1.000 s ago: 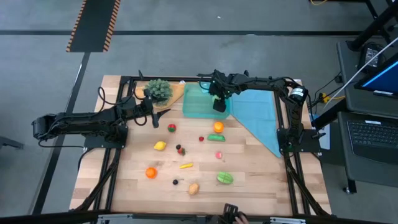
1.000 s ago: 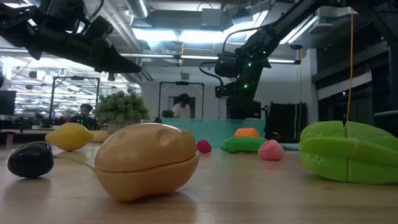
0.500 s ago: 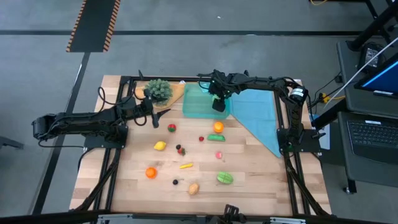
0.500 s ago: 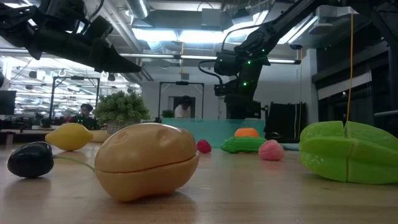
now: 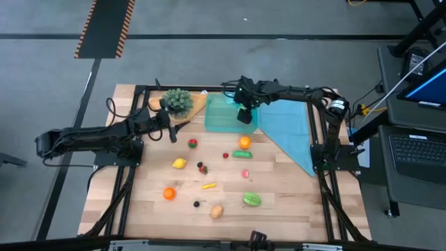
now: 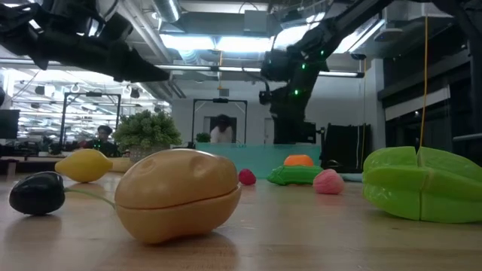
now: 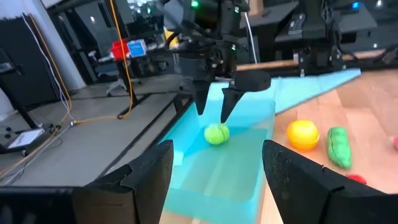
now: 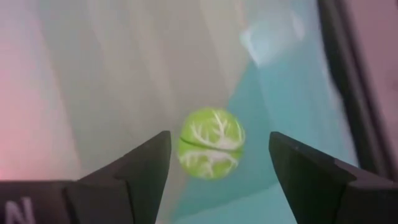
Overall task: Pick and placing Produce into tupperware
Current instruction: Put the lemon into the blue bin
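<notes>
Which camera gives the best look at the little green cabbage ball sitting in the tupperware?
The right wrist view: the green cabbage ball fills the middle, pale veins clear, below the open right pincer. The left wrist view shows it small inside the tupperware. I cannot make it out in the high or low views.

Wooden table [image 5: 279,202] with scattered toy produce

At its far edge sit the teal tupperware [image 5: 221,115], a flat teal cloth [image 5: 289,125] and a bushy green plant [image 5: 178,101]; an orange [image 5: 168,194], lemon [image 5: 179,163], potato [image 5: 217,211] and green starfruit [image 5: 251,199] lie nearer.
</notes>
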Robot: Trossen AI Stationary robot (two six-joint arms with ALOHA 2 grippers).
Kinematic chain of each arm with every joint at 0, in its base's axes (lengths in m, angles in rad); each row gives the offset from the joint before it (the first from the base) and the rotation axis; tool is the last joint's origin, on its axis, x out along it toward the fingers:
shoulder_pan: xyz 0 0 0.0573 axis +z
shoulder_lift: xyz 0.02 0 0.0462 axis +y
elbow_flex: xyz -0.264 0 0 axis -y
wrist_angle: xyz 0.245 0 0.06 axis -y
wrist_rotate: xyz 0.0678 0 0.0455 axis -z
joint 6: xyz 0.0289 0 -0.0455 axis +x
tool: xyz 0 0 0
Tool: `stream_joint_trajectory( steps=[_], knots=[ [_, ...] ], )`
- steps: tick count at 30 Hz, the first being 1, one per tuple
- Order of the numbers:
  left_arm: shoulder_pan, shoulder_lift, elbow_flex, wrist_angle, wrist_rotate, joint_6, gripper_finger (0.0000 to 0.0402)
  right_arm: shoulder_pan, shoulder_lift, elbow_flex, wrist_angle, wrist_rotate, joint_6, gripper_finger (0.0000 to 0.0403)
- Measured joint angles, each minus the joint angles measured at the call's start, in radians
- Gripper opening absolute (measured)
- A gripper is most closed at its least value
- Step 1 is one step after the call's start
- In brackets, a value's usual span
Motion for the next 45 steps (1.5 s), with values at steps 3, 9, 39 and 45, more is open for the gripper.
stream_joint_trajectory(
  steps=[3,9,39,45],
  knots=[
    [0.0,-0.034,0.0,-0.001,0.0,-0.001,0.024,0.016,-0.05,0.0,0.021,-0.004,-0.01,0.0272],
    [0.0,-0.088,0.0,-0.048,0.0,-0.004,0.024,0.029,-0.168,-0.005,0.072,-0.005,-0.021,0.0272],
    [-0.086,-0.174,0.0,-0.267,0.131,-0.031,0.024,0.324,-0.746,-0.984,1.105,-0.013,0.13,0.0272],
    [-0.117,-0.174,0.0,-0.275,0.148,-0.032,0.024,0.384,-0.743,-1.017,1.187,-0.014,0.162,0.0272]
  ],
)
